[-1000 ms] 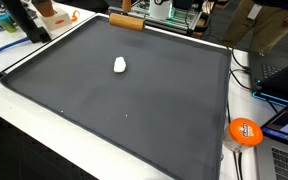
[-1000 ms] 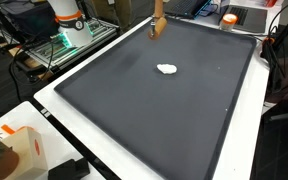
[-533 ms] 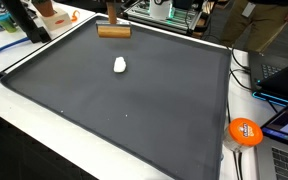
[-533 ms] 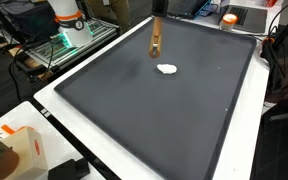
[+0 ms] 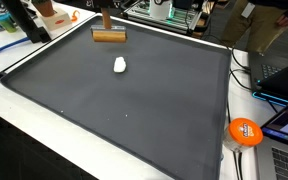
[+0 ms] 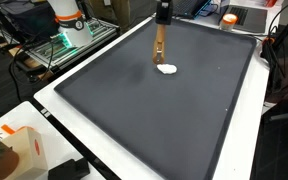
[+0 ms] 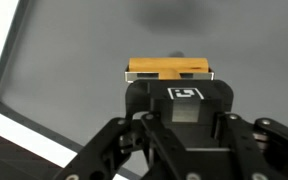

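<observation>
Gripper (image 5: 105, 24) noted over the far left part of the mat, jaws clamped on one wooden roller (image 5: 109, 36). The roller is held crosswise between the fingers in the wrist view (image 7: 169, 68). It is lifted clear of the mat.

Counted, left to right:
- one wooden roller
- one small white lump (image 5: 120, 65), lying on the mat just nearer than the roller and apart from it
- one clear jar with an orange lid (image 5: 245, 131), off the mat at the right edge

One black mat (image 5: 134, 115) is spread over a white table (image 5: 24, 108). A laptop (image 5: 287, 122) is seen at far right. Electronics and cables (image 5: 174, 10) are crowded behind the far edge.
</observation>
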You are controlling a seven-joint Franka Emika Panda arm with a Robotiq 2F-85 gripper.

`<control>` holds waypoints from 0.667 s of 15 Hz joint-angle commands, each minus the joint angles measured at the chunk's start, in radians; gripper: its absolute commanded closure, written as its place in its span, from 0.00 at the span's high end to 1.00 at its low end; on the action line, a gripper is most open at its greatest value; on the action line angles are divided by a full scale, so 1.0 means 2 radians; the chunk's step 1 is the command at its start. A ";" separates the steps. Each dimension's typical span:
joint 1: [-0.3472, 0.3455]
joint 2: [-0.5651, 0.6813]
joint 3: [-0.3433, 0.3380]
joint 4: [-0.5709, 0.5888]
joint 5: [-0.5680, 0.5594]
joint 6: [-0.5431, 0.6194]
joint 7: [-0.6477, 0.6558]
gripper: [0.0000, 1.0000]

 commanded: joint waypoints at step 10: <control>0.002 0.102 0.031 0.005 -0.007 0.070 -0.082 0.22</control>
